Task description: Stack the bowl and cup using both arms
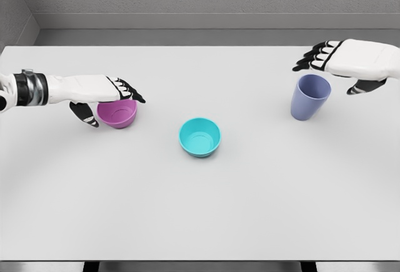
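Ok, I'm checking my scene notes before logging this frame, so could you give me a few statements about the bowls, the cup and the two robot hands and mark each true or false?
1. The teal bowl sits near the middle of the white table, with nothing inside it. True.
2. The blue cup lies on its side. False: it stands upright, mouth up.
3. The left robot hand is over the purple bowl. True.
4. The right robot hand is above the teal bowl. False: it is above and beside the blue cup at the table's right.
5. The purple bowl is stacked in the teal bowl. False: they stand apart on the table.
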`<state>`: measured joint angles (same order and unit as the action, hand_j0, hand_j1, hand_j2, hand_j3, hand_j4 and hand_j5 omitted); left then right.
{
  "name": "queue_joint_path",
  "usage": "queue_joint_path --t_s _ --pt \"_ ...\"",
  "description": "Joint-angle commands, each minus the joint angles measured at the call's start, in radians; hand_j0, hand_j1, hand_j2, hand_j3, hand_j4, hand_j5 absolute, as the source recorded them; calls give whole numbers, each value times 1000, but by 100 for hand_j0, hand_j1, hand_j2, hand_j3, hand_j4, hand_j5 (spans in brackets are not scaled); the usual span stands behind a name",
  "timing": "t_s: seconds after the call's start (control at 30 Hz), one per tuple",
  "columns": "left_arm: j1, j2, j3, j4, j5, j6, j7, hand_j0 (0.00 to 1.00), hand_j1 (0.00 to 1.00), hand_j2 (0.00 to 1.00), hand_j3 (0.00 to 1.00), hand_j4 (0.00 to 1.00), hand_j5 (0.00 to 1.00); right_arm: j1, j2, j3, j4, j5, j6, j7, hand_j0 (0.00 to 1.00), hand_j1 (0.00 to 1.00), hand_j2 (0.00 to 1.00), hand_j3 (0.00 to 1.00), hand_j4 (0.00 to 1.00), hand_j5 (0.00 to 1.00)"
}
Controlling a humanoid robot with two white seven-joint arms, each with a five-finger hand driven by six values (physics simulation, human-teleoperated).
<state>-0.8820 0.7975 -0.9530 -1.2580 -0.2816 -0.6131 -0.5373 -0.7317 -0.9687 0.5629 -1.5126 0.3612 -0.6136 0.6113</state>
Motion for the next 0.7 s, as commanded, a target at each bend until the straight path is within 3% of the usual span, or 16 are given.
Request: queue_joint_path --t_s 0.0,0.2,0.27,0.67 --pt "0 -15 0 20 4 2 0 100 100 100 100 100 100 0 7 0 20 -2 3 0 100 100 100 100 100 100" --pt "0 -20 0 35 -8 2 0 100 100 100 100 100 100 -2 10 20 20 30 3 0 100 100 100 100 100 100" --pt "0 -24 0 37 -10 2 0 100 100 100 100 100 100 -2 33 22 20 87 3 0 100 100 100 100 100 100" --pt "-2 -40 2 63 -14 2 -1 100 100 100 100 100 100 -8 44 23 45 88 3 0 100 100 100 100 100 100"
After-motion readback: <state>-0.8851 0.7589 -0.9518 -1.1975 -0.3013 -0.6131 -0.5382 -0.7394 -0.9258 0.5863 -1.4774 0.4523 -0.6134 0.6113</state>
